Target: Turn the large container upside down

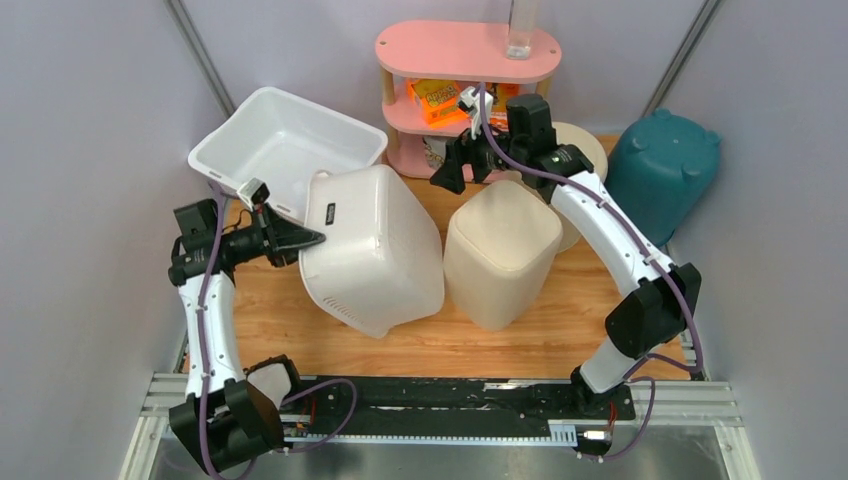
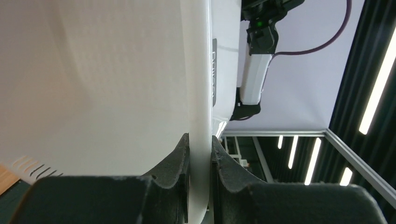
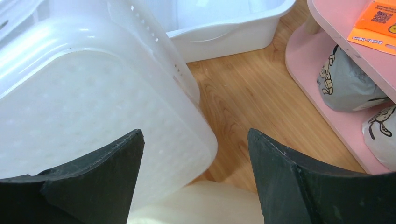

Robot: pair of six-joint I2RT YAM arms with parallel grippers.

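The large container [image 1: 375, 245], a white plastic basket with slotted walls, is tipped over on the wooden table with its base facing up and to the right. My left gripper [image 1: 310, 240] is shut on its rim at the left side. In the left wrist view the white rim [image 2: 200, 93] runs straight between the two dark fingers [image 2: 180, 158], which press it from both sides. My right gripper [image 1: 460, 165] hangs open behind the basket's upper right corner, apart from it. From the right wrist the basket's base [image 3: 93, 107] lies below the left finger, with nothing between the jaws.
A cream container [image 1: 500, 255] stands upside down right beside the basket. A shallow white tub [image 1: 285, 140] leans at the back left. A pink shelf [image 1: 465, 50] with packets is behind, a teal bin [image 1: 662, 165] at the right. Grey walls enclose the table.
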